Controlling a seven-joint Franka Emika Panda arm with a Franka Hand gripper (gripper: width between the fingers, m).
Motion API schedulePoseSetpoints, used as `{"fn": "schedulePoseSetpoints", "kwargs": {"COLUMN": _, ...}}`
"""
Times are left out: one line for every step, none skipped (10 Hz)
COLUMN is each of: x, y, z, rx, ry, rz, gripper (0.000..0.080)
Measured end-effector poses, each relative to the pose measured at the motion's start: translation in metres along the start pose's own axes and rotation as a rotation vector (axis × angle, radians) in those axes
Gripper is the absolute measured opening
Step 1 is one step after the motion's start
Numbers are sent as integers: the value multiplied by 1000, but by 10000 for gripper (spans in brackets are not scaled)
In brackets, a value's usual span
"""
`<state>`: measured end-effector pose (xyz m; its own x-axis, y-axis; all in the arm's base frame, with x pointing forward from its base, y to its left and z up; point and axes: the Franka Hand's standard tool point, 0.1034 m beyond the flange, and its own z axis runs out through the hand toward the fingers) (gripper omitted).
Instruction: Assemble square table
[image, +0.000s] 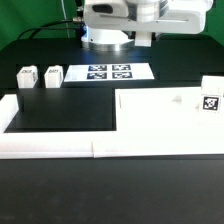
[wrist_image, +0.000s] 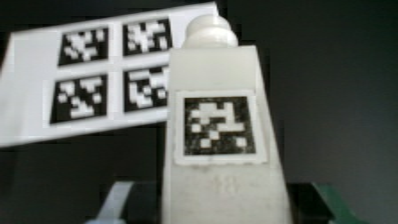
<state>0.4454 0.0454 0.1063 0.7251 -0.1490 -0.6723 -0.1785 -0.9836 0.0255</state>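
1. The pincer (wrist_image: 221, 203) is closed on one leg (wrist_image: 215, 110). Its two dark fingers (wrist_image: 125, 200) flank the leg's lower end, one on each side, though the contact itself is blurred.
2. That leg runs straight out from between the fingers and has one black-and-white tag on the face turned toward the wrist camera. Its rounded tip is the end farthest from the pincer.
3. Beyond the leg's tip, well past the pincer, lies the one marker board (wrist_image: 98, 80), flat on the black counter (wrist_image: 338, 90). It carries four tags in two rows of two.
4. The exterior view shows the pincer near its top.
5. Three more legs appear there, making four in all. Two legs (image: 26, 76) (image: 52, 75) stand side by side at the exterior view's left, near the marker board (image: 110, 72).
6. The third leg (image: 210, 98) stands at the exterior view's right, by the plate's far edge. I cannot tell whether it is on the plate or just behind it.
7. One large white plate (image: 160, 112) lies flat on the counter, apart from the pincer.
8. White border rails (image: 60, 146) form an L beside the plate.
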Motion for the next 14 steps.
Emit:
{"fn": "schedulePoseSetpoints", "kwargs": {"x": 3, "y": 0, "z": -2, "rx": 5, "ry": 72, "rz": -5, "gripper": 292}}
{"fn": "schedulePoseSetpoints", "kwargs": {"x": 17, "y": 1, "z": -15, "rx": -17, "ry": 156, "rz": -12, "gripper": 292}}
{"fn": "schedulePoseSetpoints", "kwargs": {"x": 30, "y": 0, "z": -37, "rx": -28, "ry": 252, "rz": -27, "gripper": 292}}
{"fn": "schedulePoseSetpoints", "kwargs": {"x": 41, "y": -1, "z": -58, "rx": -32, "ry": 371, "rz": -43, "gripper": 292}}
{"fn": "schedulePoseSetpoints", "kwargs": {"x": 51, "y": -2, "z": -75, "rx": -27, "ry": 486, "rz": -53, "gripper": 292}}
{"fn": "schedulePoseSetpoints", "kwargs": {"x": 52, "y": -5, "z": -74, "rx": -17, "ry": 564, "rz": -61, "gripper": 292}}
{"fn": "schedulePoseSetpoints", "kwargs": {"x": 51, "y": -5, "z": -70, "rx": -13, "ry": 594, "rz": -65, "gripper": 292}}
{"fn": "schedulePoseSetpoints", "kwargs": {"x": 56, "y": -8, "z": -75, "rx": -3, "ry": 684, "rz": -72, "gripper": 292}}
{"fn": "schedulePoseSetpoints", "kwargs": {"x": 57, "y": -9, "z": -74, "rx": 5, "ry": 757, "rz": -79, "gripper": 292}}
{"fn": "schedulePoseSetpoints", "kwargs": {"x": 59, "y": -10, "z": -74, "rx": 10, "ry": 815, "rz": -83, "gripper": 292}}
{"fn": "schedulePoseSetpoints", "kwargs": {"x": 63, "y": -11, "z": -78, "rx": 15, "ry": 892, "rz": -90, "gripper": 292}}
{"fn": "schedulePoseSetpoints", "kwargs": {"x": 68, "y": -6, "z": -91, "rx": 14, "ry": 941, "rz": -95, "gripper": 292}}
{"fn": "schedulePoseSetpoints", "kwargs": {"x": 78, "y": -3, "z": -119, "rx": 25, "ry": 1076, "rz": -88, "gripper": 292}}
{"fn": "schedulePoseSetpoints", "kwargs": {"x": 83, "y": 1, "z": -132, "rx": 27, "ry": 1126, "rz": -82, "gripper": 292}}
